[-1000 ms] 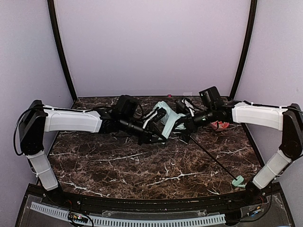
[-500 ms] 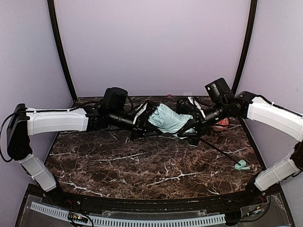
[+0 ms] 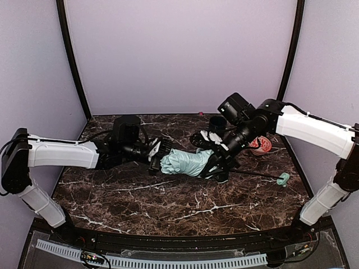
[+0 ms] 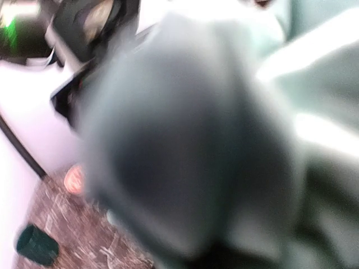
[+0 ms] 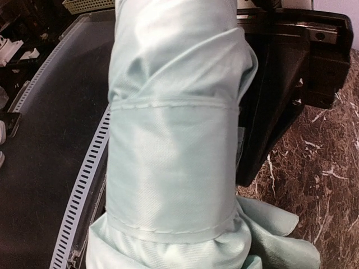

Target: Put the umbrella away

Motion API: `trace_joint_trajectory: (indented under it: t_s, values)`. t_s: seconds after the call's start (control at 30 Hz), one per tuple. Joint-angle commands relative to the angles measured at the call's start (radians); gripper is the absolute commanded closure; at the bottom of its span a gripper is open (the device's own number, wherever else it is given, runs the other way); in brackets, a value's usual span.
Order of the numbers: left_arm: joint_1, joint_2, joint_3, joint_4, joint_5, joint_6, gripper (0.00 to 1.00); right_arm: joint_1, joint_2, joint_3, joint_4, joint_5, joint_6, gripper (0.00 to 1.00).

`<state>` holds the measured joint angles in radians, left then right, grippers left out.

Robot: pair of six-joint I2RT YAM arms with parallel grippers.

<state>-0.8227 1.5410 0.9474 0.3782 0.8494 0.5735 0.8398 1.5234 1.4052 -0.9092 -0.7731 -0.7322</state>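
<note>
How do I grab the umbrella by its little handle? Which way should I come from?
Probably best from straight above. The small mint handle is up in the air over the table at the free end of the thin black shaft, well away from the bundled canopy, so nothing crowds it. Pinch across its narrow sides rather than along the shaft.

It looked like a robotics lab test cell: plain lilac walls point(image 3: 179, 56) and black curved corner poles point(image 3: 73, 61) enclosed a dark brown marble-patterned tabletop point(image 3: 168, 202), with two white-and-black robot arms point(image 3: 61, 154) bolted at its near edge.
</note>
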Motion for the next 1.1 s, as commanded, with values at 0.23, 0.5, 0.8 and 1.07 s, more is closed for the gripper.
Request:
trace_joint_trajectory:
  t_s: [0.23,0.5,0.8,1.07]
  values:
    - [0.012,-0.058,-0.046,0.356,-0.078,0.328,1.00,0.136,0.037,0.040,-0.068,-0.133,-0.110,1.00]
    - [-0.076,-0.114,-0.153,0.559,-0.019,0.212,0.94,0.132,0.035,-0.031,0.036,-0.124,-0.066,1.00]
    - [-0.081,-0.141,-0.205,0.627,-0.061,0.076,0.86,0.084,0.040,-0.065,0.074,-0.093,-0.017,1.00]
    - [0.000,-0.202,-0.259,0.603,-0.408,-0.121,0.61,0.044,-0.011,-0.129,0.189,-0.069,0.054,1.00]
